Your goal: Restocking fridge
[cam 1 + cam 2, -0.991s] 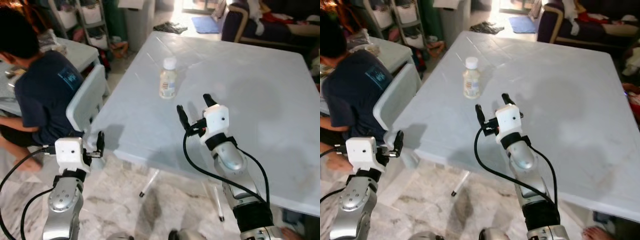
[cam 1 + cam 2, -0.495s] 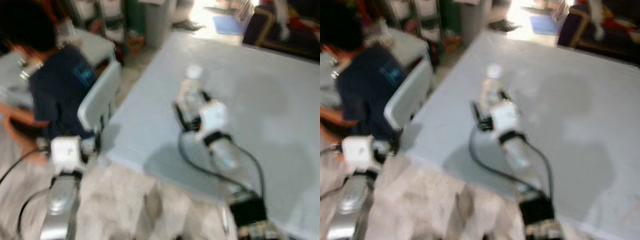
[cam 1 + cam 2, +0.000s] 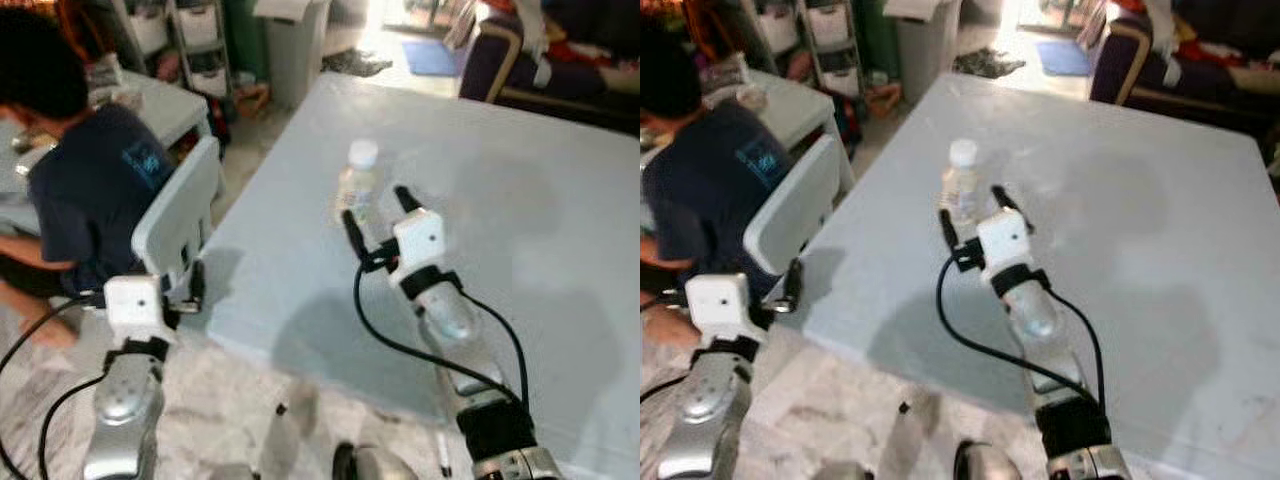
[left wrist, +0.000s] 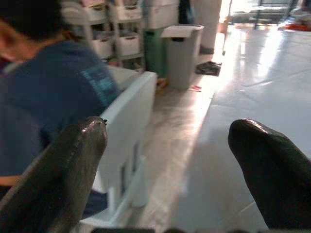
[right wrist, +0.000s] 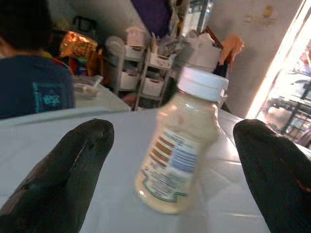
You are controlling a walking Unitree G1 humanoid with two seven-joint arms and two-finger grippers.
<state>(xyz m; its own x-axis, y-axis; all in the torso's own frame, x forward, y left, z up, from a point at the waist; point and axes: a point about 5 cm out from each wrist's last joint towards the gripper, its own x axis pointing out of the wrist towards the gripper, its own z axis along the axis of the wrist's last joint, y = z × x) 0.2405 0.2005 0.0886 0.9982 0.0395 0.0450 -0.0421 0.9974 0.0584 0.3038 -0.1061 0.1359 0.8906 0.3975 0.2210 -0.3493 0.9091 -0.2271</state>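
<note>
Bottle (image 5: 181,148) (white cap, full of pale liquid) stands on the table (image 3: 560,200) between the right gripper's (image 3: 376,213) wide-open, empty fingers.

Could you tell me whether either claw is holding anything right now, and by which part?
Nothing is held: the open right claw frames the bottle without touching it.

A large pale table (image 3: 520,190) filled the middle of the scene. At its left edge stood a white chair (image 3: 180,215) with its back toward the table. A person in a dark blue T-shirt (image 3: 95,190) sat on that chair, facing away toward a smaller pale table (image 3: 165,100) further left. Far beyond, a grey waste bin (image 3: 292,45) stood beside white storage shelves (image 3: 195,40). A dark sofa (image 3: 560,60) lay at the far right, with a blue mat (image 3: 432,57) on the floor near it.
</note>
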